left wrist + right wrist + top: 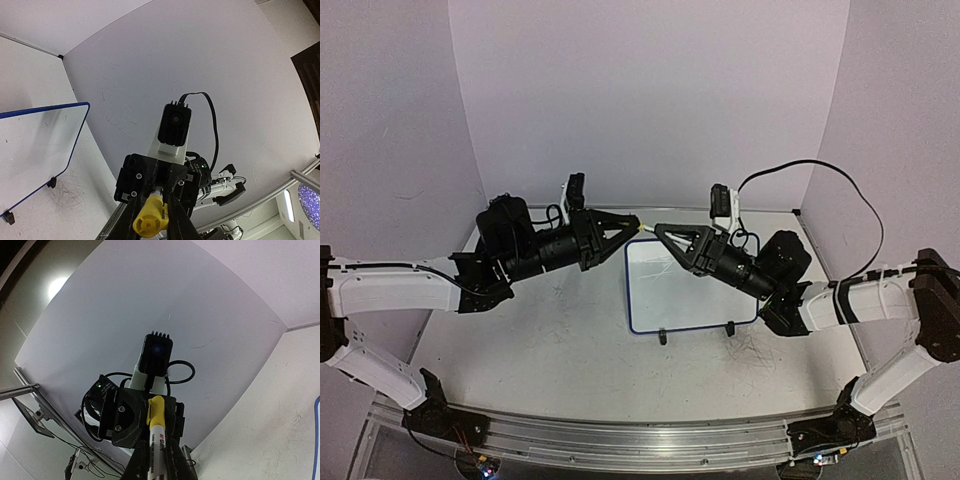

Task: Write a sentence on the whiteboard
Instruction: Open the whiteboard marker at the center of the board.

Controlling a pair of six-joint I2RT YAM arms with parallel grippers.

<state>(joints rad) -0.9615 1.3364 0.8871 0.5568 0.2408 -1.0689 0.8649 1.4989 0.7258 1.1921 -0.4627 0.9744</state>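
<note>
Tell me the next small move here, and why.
Probably draw the left gripper straight back, away from the right gripper, to pull the cap free. The right one holds the marker, the left seems closed on its yellow cap, and they meet tip to tip above the whiteboard, which shows no writing I can make out.

My whiteboard (695, 300) is smooth and a bit shiny. The tabletop (540, 340) looks dull white, rough with scuffs. I see dull black plastic on the left gripper (634, 226) and right gripper (658, 230). The marker (158, 440) is glossy white; its cap (149, 218) is yellow plastic. The rail (620, 440) is bare metal.
</note>
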